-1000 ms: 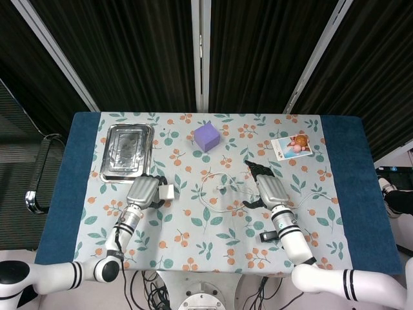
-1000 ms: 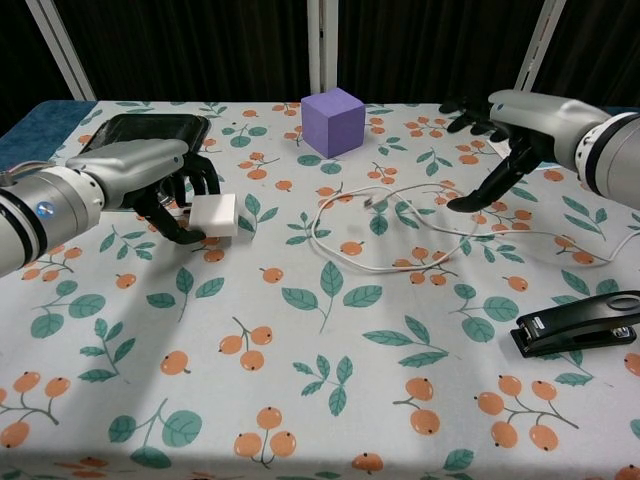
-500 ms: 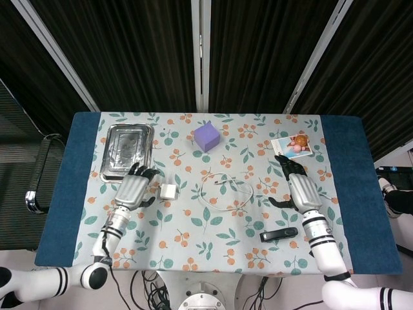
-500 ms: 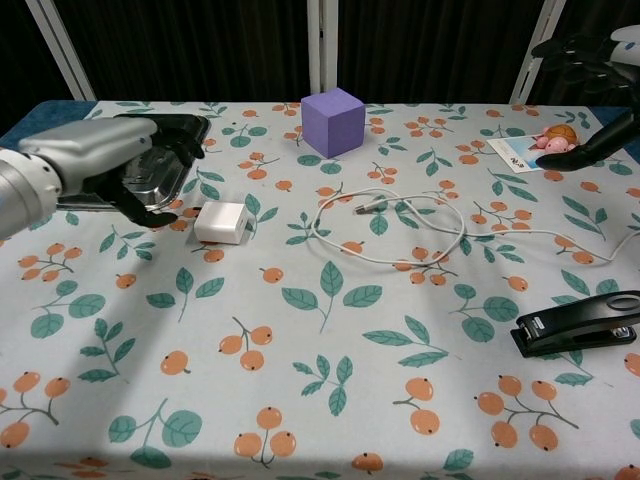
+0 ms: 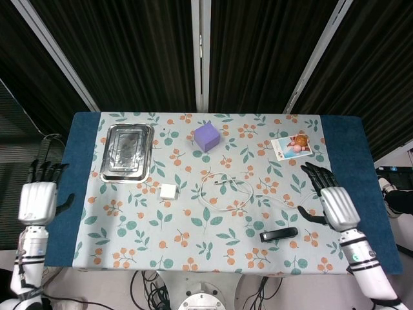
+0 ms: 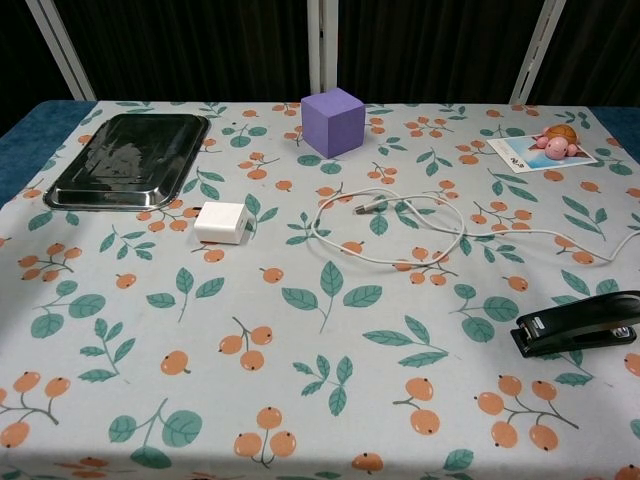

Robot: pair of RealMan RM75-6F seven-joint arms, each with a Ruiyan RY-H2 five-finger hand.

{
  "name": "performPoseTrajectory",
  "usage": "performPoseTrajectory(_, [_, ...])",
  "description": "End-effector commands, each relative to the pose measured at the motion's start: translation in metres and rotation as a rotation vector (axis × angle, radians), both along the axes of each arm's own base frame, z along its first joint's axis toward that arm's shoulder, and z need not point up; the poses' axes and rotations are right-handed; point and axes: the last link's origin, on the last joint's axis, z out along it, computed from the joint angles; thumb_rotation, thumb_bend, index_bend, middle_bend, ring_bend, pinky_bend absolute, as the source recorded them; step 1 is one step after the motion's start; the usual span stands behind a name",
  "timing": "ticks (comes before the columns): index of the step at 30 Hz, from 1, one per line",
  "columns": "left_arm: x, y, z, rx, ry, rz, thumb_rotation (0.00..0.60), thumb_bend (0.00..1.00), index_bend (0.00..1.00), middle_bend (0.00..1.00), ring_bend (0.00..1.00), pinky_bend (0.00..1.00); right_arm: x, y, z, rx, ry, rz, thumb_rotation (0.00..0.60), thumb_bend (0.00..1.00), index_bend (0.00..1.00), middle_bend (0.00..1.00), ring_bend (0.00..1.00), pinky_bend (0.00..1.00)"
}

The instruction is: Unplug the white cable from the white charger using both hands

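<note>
Both hands are released and hold nothing: the left hand (image 5: 37,200) sits off the table's left edge with fingers spread, and the right hand (image 5: 337,205) rests near the right edge, fingers apart. On the table (image 6: 300,400), the white charger (image 6: 222,221) lies flat, just right of the metal tray (image 6: 120,160). Well apart from it, the white cable (image 6: 400,262) lies in a loose loop with its plug end free. Behind sits a purple cube (image 6: 334,121); a black stapler (image 6: 578,323) lies at right, a picture card (image 6: 540,150) beyond.
</note>
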Motion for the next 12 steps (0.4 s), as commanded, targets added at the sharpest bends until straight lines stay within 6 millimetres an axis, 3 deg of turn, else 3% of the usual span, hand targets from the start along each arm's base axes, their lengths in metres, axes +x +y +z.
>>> performPoseTrajectory(1, [-0.012, -0.027, 0.018, 0.029, 0.040, 0.043, 0.600, 0.23, 0.20, 0.20, 0.10, 0.02, -0.020, 0.018, 0.013, -0.009, 0.035, -0.020, 0.600, 0.23, 0.00, 0.00, 0.00, 0.00])
performPoseTrajectory(6, [-0.016, -0.062, 0.031, 0.040, 0.040, 0.085, 0.600, 0.24, 0.20, 0.20, 0.10, 0.02, -0.034, 0.036, 0.020, -0.041, 0.029, -0.054, 0.600, 0.23, 0.00, 0.00, 0.00, 0.00])
performPoseTrajectory(12, [-0.015, -0.094, 0.028, 0.018, 0.031, 0.126, 0.600, 0.23, 0.21, 0.20, 0.10, 0.02, -0.042, 0.052, 0.022, -0.075, 0.021, -0.063, 0.600, 0.23, 0.00, 0.00, 0.00, 0.00])
